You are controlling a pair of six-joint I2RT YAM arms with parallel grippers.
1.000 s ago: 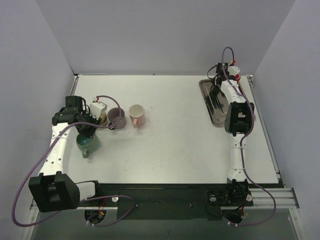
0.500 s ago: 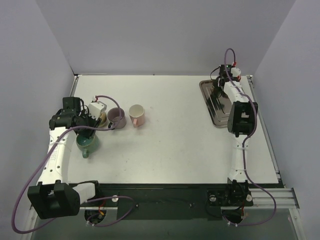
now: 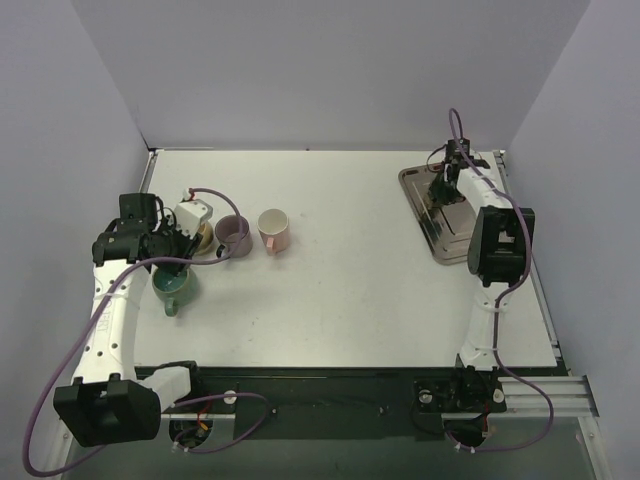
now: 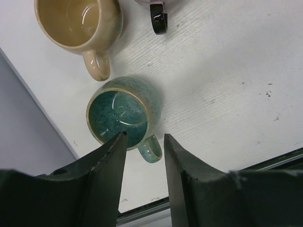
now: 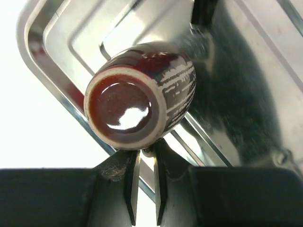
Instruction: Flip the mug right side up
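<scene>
Held at the far right of the counter (image 3: 350, 280), over the steel tray (image 3: 425, 215): the dark red mug (image 5: 142, 99). Roughly upright rather than tipped on its side, long axis running up toward the wrist camera. Showing that camera a glossy dark red round end ringed in cream; mouth or base, cannot tell. Streaked cream on the flank. Mostly hidden under the arm in the top view.

Gripped from above by the right fingers (image 5: 132, 189), drawn nearly together with only a slit between them, pinching the mug's upper edge; the exact contact hidden behind the body.

Below and behind it, the tray's stepped rim and shiny floor, with blurred reflections.

White, lightly scuffed counter, boxed in by plain pale grey-lilac walls (image 3: 330, 70) on the left, far and right sides.

Well apart at the left of the counter, four more mugs, all mouth up: green mug (image 4: 124, 116) nearest, handle toward the near edge; tan mug (image 4: 78, 23) just beyond it; purple mug (image 3: 233, 235) and pink mug (image 3: 273, 230) side by side to the right.

Above the green mug, the left fingers (image 4: 106, 175), spread apart and gripping nothing.
</scene>
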